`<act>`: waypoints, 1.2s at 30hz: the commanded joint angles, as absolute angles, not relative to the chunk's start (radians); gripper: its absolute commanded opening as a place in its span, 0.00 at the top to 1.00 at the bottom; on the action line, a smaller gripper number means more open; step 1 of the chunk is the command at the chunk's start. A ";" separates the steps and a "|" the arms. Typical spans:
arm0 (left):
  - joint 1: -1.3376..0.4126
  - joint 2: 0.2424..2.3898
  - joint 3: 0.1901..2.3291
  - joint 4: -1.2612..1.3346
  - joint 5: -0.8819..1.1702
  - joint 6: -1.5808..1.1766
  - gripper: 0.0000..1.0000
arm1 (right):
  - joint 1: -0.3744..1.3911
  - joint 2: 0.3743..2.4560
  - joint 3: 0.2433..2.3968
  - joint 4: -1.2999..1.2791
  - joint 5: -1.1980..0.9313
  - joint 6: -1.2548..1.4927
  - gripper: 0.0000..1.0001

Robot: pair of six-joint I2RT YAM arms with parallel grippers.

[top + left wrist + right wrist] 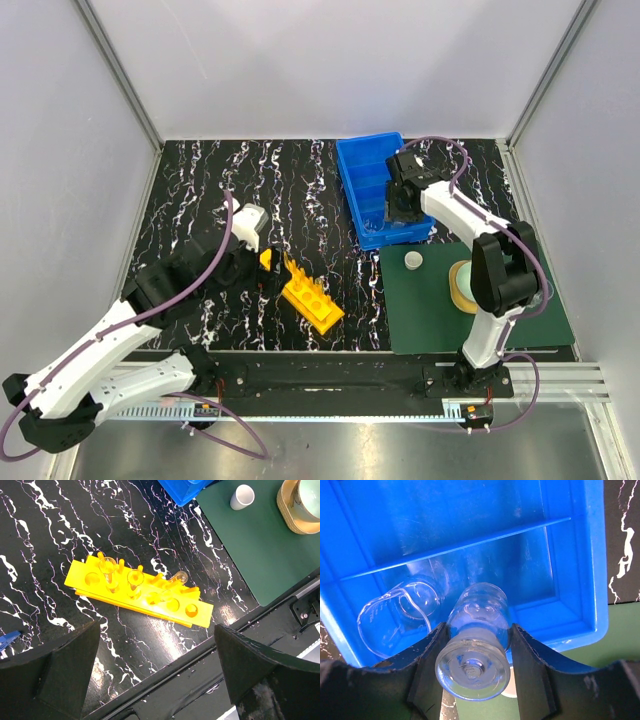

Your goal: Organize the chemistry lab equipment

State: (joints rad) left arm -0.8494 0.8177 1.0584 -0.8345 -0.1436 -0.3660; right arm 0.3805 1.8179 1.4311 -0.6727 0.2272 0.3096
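Note:
My right gripper (476,650) is shut on a small clear glass bottle (477,635), held tilted over the near compartment of the blue divided bin (590,555). A clear beaker (400,612) stands upright in that compartment. The top view shows the right gripper (400,210) at the near end of the bin (365,165). The yellow rack (140,592) lies flat on the marbled table with glass tubes (134,577) in its holes. My left gripper (155,670) hangs open above the middle of the table, just short of the rack (312,298). A small white round piece (413,260) stands on the mat.
The dark green mat (440,310) covers the near right of the table, with a pale green bowl on a tan disc (462,285) beside the right arm's base. A black rail (200,655) runs along the table's near edge. White walls enclose the table.

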 commanded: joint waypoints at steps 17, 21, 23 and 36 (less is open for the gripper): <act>-0.844 0.850 1.080 -0.804 -0.170 -0.341 0.01 | 0.324 1.876 1.348 -0.520 0.224 0.318 0.91; -0.845 0.856 1.078 -0.802 -0.175 -0.339 0.01 | 0.322 1.882 1.347 -0.518 0.227 0.318 0.77; -0.844 0.857 1.077 -0.802 -0.175 -0.339 0.01 | 0.324 1.885 1.347 -0.518 0.227 0.318 0.74; -0.844 0.859 1.066 -0.799 -0.173 -0.339 0.01 | 0.322 1.861 1.361 -0.525 0.218 0.321 0.48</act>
